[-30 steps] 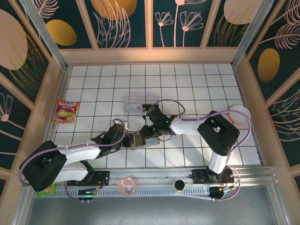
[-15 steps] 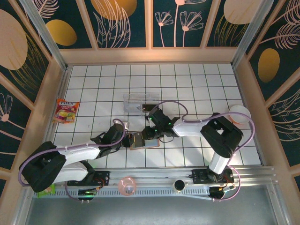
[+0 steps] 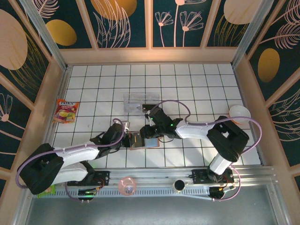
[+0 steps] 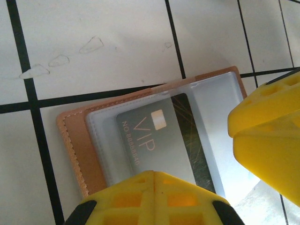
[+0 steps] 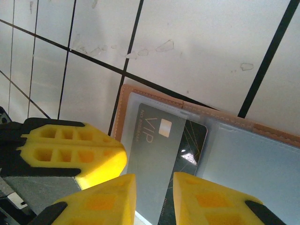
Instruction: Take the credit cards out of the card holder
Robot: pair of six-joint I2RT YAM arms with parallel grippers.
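I am seeing the right gripper [image 5: 154,190] with its jaws slightly parted, clamping nothing that I can make out, hovering over one end of the grey VIP card [image 5: 157,145]. The card's long axis is running straight into that gap, with a black band along one long side. The card is lying in the open card holder [image 5: 123,105], flat on the table [image 5: 211,47]. The left gripper [image 4: 150,187], jaws closed, appears to be pinning the holder's edge, so the right arm is better placed to pull.

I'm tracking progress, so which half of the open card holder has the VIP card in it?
The half beside the left gripper: the grey VIP card sits in its clear sleeve. The card holder's other sleeve looks empty.
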